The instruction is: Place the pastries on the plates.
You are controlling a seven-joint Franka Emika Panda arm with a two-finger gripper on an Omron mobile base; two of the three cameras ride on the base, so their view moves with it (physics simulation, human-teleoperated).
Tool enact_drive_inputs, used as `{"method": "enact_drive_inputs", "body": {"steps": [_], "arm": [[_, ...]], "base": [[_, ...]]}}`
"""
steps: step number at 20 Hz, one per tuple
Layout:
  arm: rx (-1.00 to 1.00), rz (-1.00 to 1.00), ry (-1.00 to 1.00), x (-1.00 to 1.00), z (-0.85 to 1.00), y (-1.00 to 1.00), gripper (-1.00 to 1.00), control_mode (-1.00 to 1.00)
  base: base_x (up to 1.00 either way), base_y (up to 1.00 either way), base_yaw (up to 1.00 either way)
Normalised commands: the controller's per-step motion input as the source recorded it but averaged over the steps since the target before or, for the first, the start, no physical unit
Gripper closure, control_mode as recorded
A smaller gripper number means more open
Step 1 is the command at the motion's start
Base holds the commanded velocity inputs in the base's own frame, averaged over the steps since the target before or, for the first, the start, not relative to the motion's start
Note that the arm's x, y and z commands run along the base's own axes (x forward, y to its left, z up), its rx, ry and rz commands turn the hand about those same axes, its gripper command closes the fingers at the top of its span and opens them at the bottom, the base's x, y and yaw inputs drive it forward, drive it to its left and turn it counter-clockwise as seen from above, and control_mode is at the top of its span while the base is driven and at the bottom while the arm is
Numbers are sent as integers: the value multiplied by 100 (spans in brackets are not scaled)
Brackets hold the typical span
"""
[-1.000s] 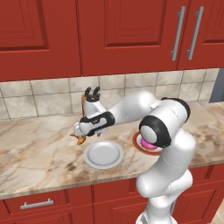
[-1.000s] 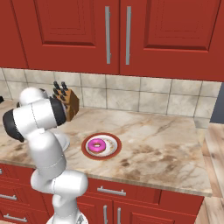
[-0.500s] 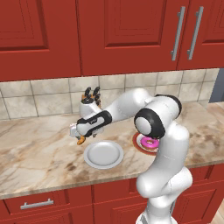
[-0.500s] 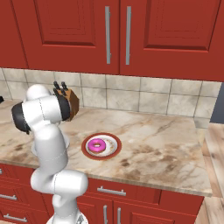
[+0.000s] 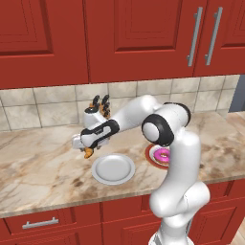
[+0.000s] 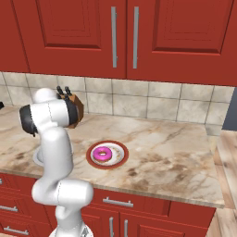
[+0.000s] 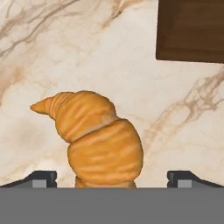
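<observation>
Half done, by present evidence. Pink donut [image 6: 102,153] seated on red-rimmed plate [image 6: 119,162], to the right of the arm. Grey plate [image 5: 113,169] bare, near the counter's front edge. Croissant [image 7: 98,140] lying on the marble counter [image 7: 109,57] just behind and left of that plate, not yet lifted. Gripper [image 7: 111,177] lowered over croissant, jaws spread wide to either side, nothing pinched. Remaining: close on croissant, carry to grey plate, release. Knife block [image 6: 73,107] against backsplash, clear of the work.
</observation>
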Motion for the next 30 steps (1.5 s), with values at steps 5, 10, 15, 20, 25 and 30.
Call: {"method": "enact_drive_inputs", "body": {"steps": [5,10,15,20,25,30], "arm": [[0,0,0,20,-36,15,100,-100],[0,0,0,4,-14,4,100,-100],[0,0,0,-27,18,-4,100,-100],[0,0,0,-39,43,-22,100,-100],[0,0,0,-63,23,-41,100,-100],[0,0,0,-56,13,-37,100,-100]], "base": [[0,0,0],[0,0,0],[0,0,0],[0,0,0],[0,0,0],[0,0,0]]}}
